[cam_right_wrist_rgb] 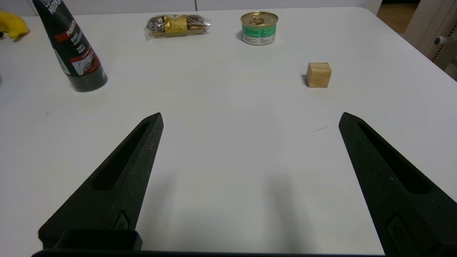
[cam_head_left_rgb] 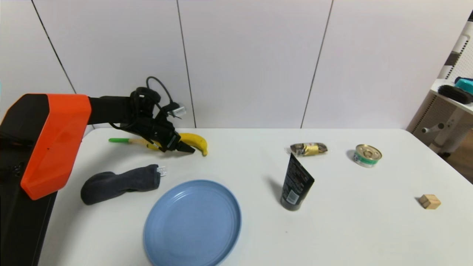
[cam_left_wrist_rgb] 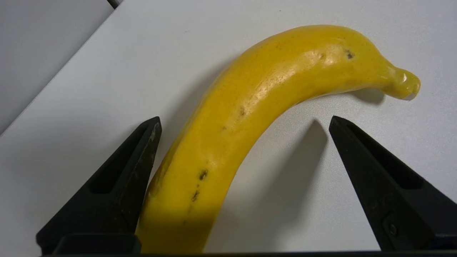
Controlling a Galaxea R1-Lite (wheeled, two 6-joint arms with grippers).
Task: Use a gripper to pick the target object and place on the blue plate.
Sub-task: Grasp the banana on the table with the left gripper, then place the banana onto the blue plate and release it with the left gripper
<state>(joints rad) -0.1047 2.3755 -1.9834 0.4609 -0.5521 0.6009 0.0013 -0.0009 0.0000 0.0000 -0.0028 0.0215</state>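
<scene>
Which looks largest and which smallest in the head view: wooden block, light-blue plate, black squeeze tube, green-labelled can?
1. Light-blue plate
2. Black squeeze tube
3. Green-labelled can
4. Wooden block

The banana (cam_left_wrist_rgb: 228, 139) is yellow and smooth-skinned, with small dark specks and a glossy sheen along its curve; it lies on its side on the bench (cam_head_left_rgb: 351, 229), towards the far edge and left of the middle; its visible end bends round towards the near side and narrows to a short, blunt, yellow-green tip; its body runs between the wide-open fingers of the left tool (cam_left_wrist_rgb: 245, 117), which partly hides it in the head view; the plate (cam_head_left_rgb: 192, 225) is round, shallow and matte light blue, with a raised rim; it sits flat on the bench, nearer than the banana and apart from it.
</scene>
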